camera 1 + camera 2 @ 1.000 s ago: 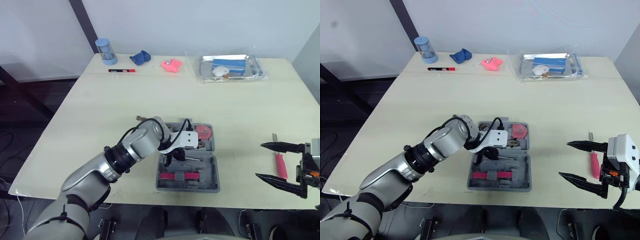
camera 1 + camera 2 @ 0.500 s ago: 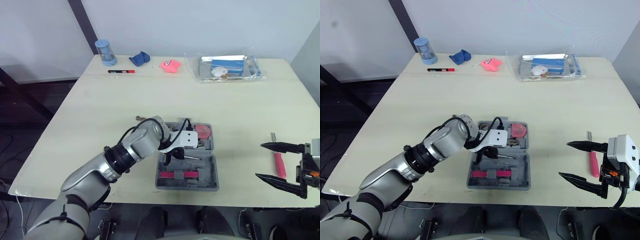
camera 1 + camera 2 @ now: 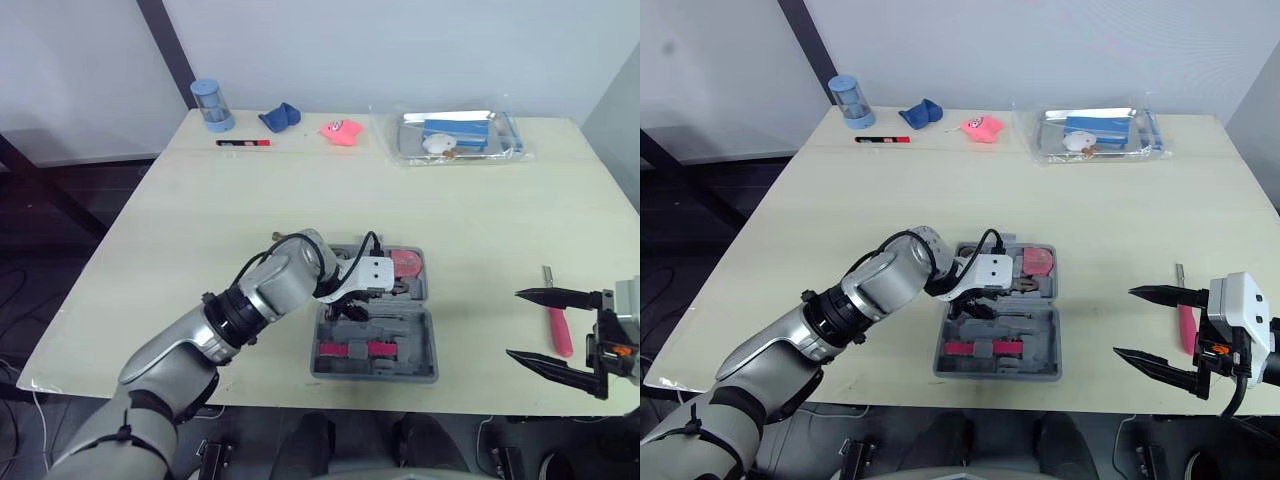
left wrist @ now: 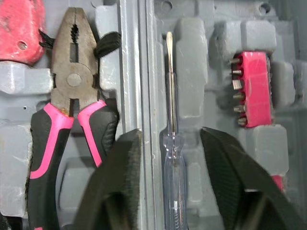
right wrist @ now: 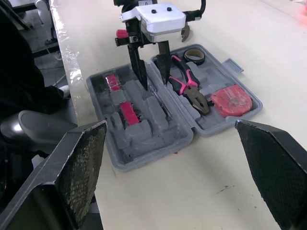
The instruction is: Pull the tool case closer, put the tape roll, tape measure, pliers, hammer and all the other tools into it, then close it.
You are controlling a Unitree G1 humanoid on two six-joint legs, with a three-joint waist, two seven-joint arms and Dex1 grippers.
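**Pale table, open tool case, left gripper over the screwdriver**

Pale wood covers the table (image 3: 300, 200), and the grey tool case (image 3: 415, 335) lies open on it near the robot's edge, both halves flat.

The half of the case farther from the robot holds the pink-and-black pliers (image 4: 72, 110), the red tape measure (image 3: 407, 263) and the black tape roll (image 5: 194, 53). The nearer half holds a clear-handled screwdriver (image 4: 171, 143) in its slot just beside the hinge. A pink bit holder (image 4: 252, 88) sits beyond it, toward the case's front edge.

The left gripper (image 4: 169, 136) hangs over the nearer half of the case. Its two black fingers (image 4: 129, 158) are spread, one on each side of the screwdriver's handle. A gap shows on both sides, so it grips nothing.

To the right of the case, well apart from it, the right gripper (image 3: 516, 323) hovers by the table edge. Its fingers are wide apart and empty. Just beside it, still outside the case, a pink-handled tool (image 3: 560, 325) with a thin metal shaft lies on the table.

Far beyond the case, along the back edge, stand a blue cylinder (image 3: 211, 103), a marker pen (image 3: 243, 142), a blue cloth (image 3: 280, 116), a small pink object (image 3: 342, 131) and a metal tray in a clear bag (image 3: 455, 135).
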